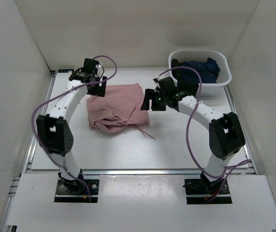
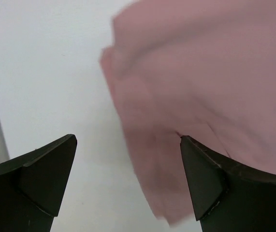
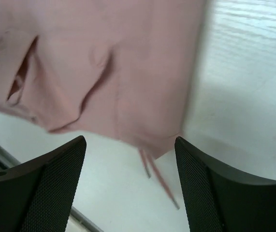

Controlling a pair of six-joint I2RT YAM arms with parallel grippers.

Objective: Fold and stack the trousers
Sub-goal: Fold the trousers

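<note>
Pink trousers (image 1: pixel 116 108), fingers (image 2: pixel 38 176) parted beside edges

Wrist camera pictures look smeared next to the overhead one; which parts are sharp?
Left wrist: the trousers are blurred, the fingers crisp. Right wrist: likewise, cloth edge smeared, finger mesh sharp. Top external: evenly lit, sharp throughout, soft shadows under the arms.

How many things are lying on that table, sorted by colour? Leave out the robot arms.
Pink: 1, the trousers
Dark navy: 1, a garment in the basket
White: 1, the basket
Black: 1, a garment over the basket's rim
Total: 4
</note>
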